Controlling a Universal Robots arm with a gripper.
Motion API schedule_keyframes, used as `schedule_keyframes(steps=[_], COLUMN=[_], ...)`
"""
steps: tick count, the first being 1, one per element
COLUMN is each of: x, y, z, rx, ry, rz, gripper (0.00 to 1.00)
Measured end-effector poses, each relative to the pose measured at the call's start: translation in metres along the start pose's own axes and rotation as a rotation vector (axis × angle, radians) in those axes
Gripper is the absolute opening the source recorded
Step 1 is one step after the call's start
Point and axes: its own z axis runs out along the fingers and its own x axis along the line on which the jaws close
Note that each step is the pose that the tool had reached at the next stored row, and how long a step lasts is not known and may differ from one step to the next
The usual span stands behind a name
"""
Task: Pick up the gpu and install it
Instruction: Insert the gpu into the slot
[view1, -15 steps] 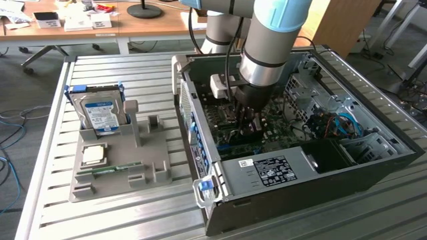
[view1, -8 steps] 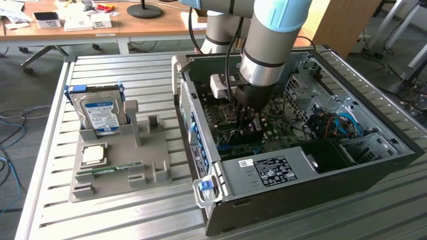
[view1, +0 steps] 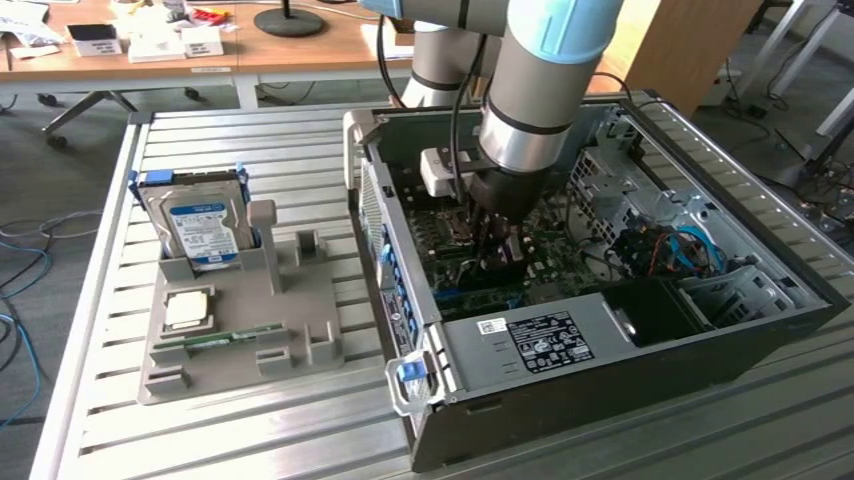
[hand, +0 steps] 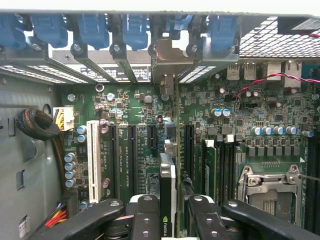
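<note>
One thin upright gpu (hand: 169, 190), silver-bracketed.

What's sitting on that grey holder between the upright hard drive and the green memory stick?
A square silver processor chip lies flat on the grey holder, between hard drive and memory stick, in the exterior view.

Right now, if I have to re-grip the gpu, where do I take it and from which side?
Take the gpu by its upper long edge, pinching its two flat faces, coming straight down through the open case side. It stands on edge over the motherboard slots, bracket at the rear wall, so probably only that edge is free. The gripper straddles it there.
</note>
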Motion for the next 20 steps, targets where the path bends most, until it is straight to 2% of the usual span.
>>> schedule_keyframes(steps=[4, 8, 20], x=[-0.0003, -0.0007, -0.0009], y=[0.0, 0.0, 0.001], z=[-0.0002, -0.0002, -0.0002], rx=[0.0002, 0.0002, 0.0016], ry=[0.0069, 0.0107, 0.0111], rz=[0.0, 0.0, 0.0], gripper=[0.26, 0.26, 0.26])
